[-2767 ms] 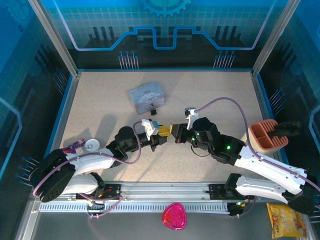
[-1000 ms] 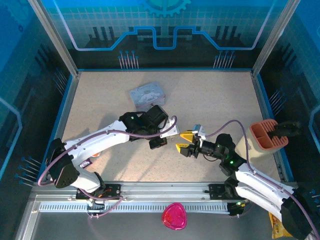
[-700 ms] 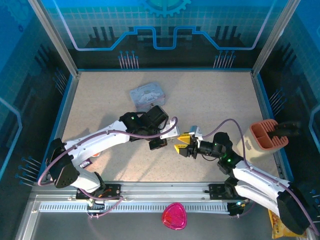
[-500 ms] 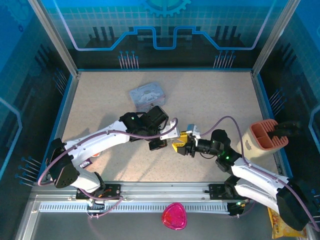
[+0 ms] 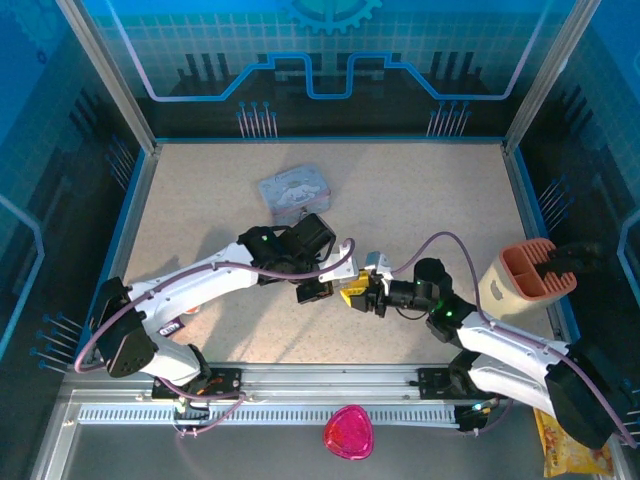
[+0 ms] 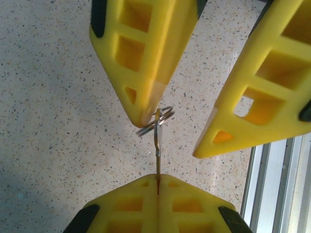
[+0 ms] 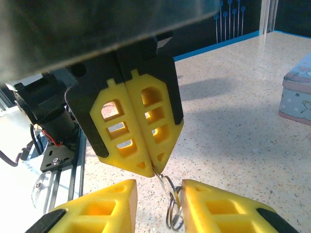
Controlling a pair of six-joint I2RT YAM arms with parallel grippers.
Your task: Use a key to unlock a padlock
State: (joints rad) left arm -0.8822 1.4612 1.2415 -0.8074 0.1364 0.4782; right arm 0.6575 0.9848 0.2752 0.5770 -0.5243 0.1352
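The left gripper (image 6: 157, 177) is squeezed tight shut on one end of the key (image 6: 157, 155), the end away from its ring. It holds the key over the speckled table (image 5: 420, 200), on the near side of the grey tin (image 5: 294, 193) and a little to the right of it. The right gripper (image 7: 159, 187) meets it tip to tip there. Its two yellow fingers (image 7: 97, 208) stand apart, not closed on anything, and the little key ring (image 7: 171, 213) hangs between them (one finger touches the ring).
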